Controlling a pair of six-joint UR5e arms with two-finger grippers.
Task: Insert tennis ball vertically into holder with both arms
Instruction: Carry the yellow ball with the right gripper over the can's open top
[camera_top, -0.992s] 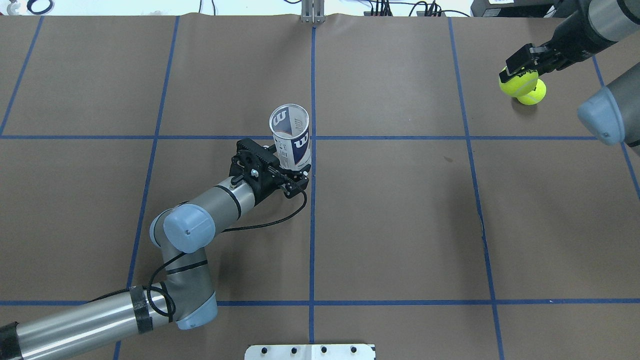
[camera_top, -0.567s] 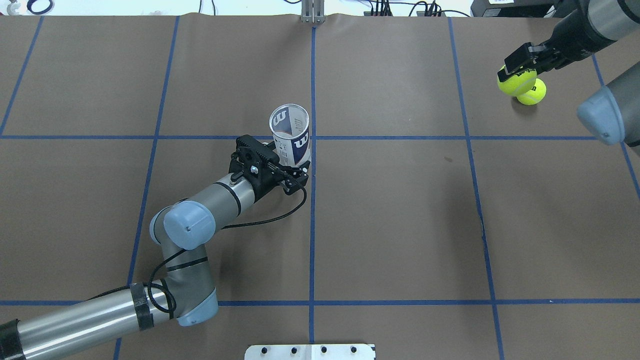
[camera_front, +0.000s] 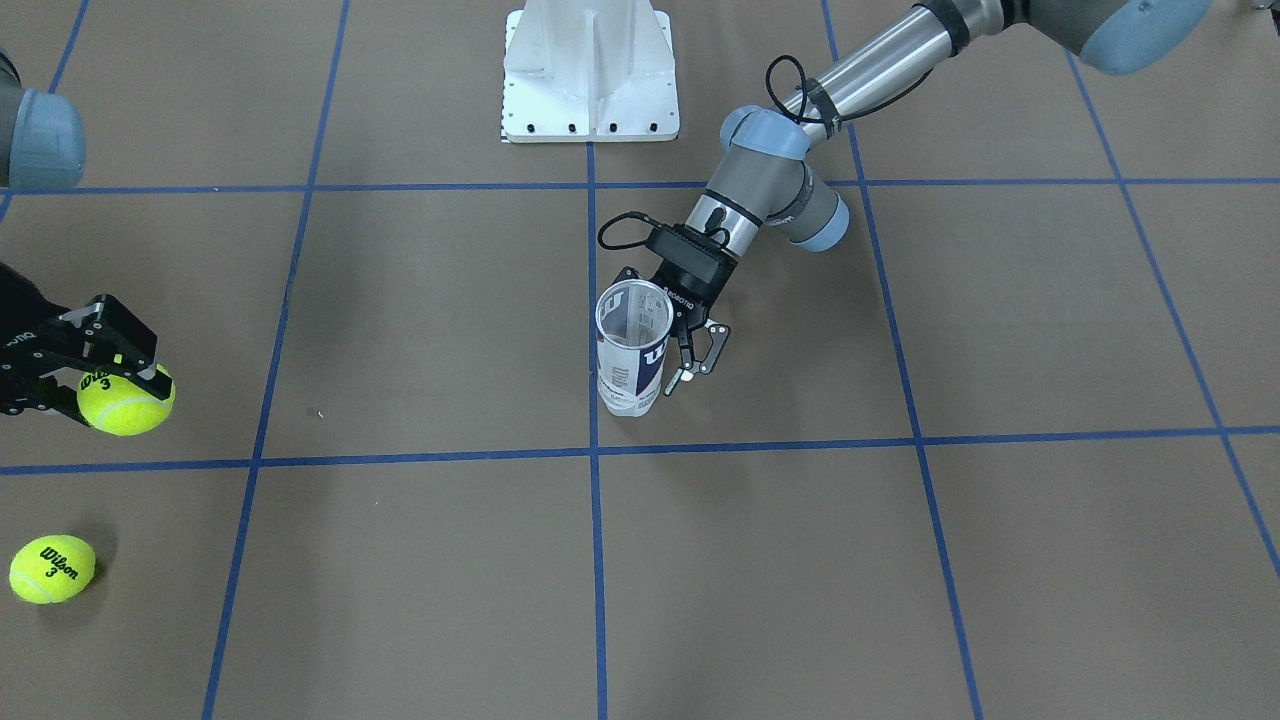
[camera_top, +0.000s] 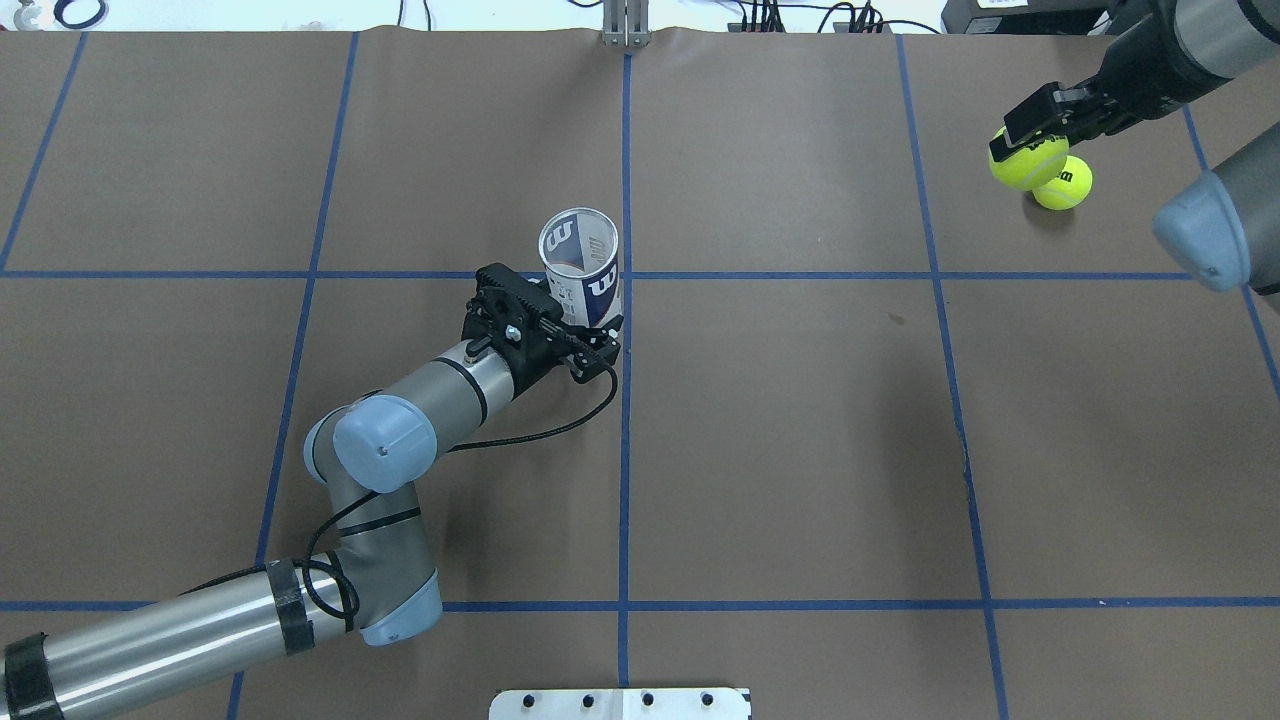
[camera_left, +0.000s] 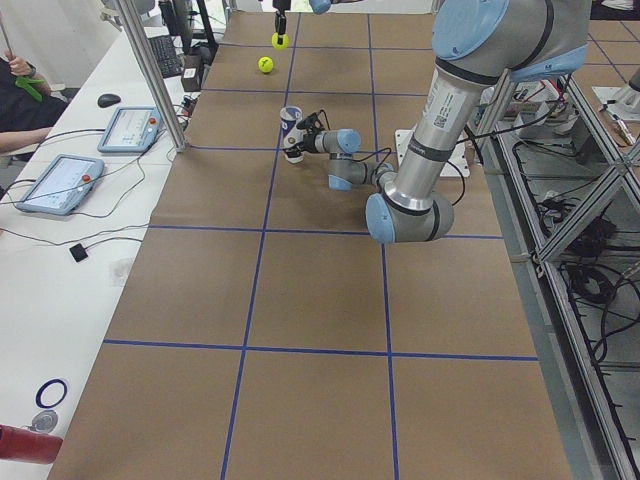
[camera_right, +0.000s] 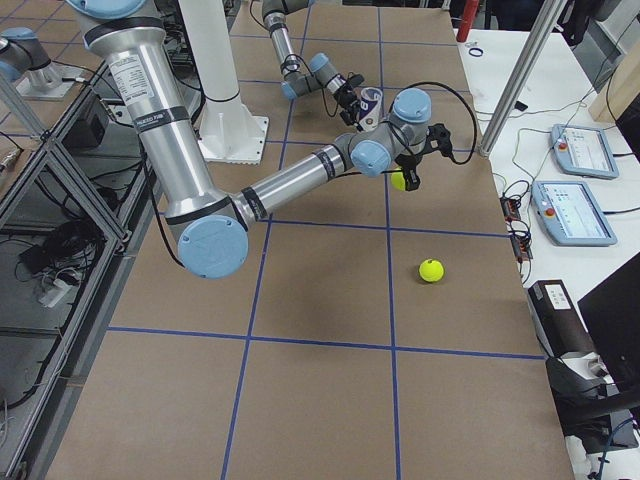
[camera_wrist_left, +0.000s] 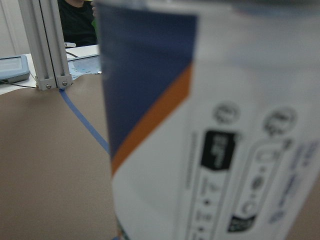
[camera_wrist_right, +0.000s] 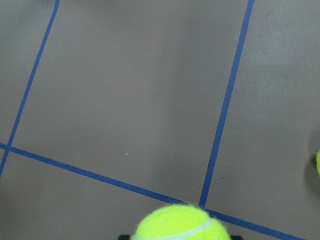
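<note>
The holder (camera_top: 585, 275) stands upright with its mouth open, near the middle of the table; it also shows in the front view (camera_front: 632, 350). My left gripper (camera_top: 592, 335) reaches in at its middle, jaws open on either side of it. The label fills the left wrist view (camera_wrist_left: 210, 130). My right gripper (camera_top: 1020, 148) is shut on a yellow tennis ball (camera_top: 1012, 165) and holds it above the table at the far right. The ball also shows in the front view (camera_front: 125, 402) and the right wrist view (camera_wrist_right: 181, 222).
A second tennis ball (camera_top: 1063, 184) lies on the table just beside the held one; it also shows in the front view (camera_front: 52, 568). The white robot base plate (camera_front: 590, 70) stands at the table's near edge. Blue tape lines cross the brown table cover.
My left gripper has moved a little forward around the holder's middle; the holder has not moved. My right gripper has risen with its ball, away from the second ball.
</note>
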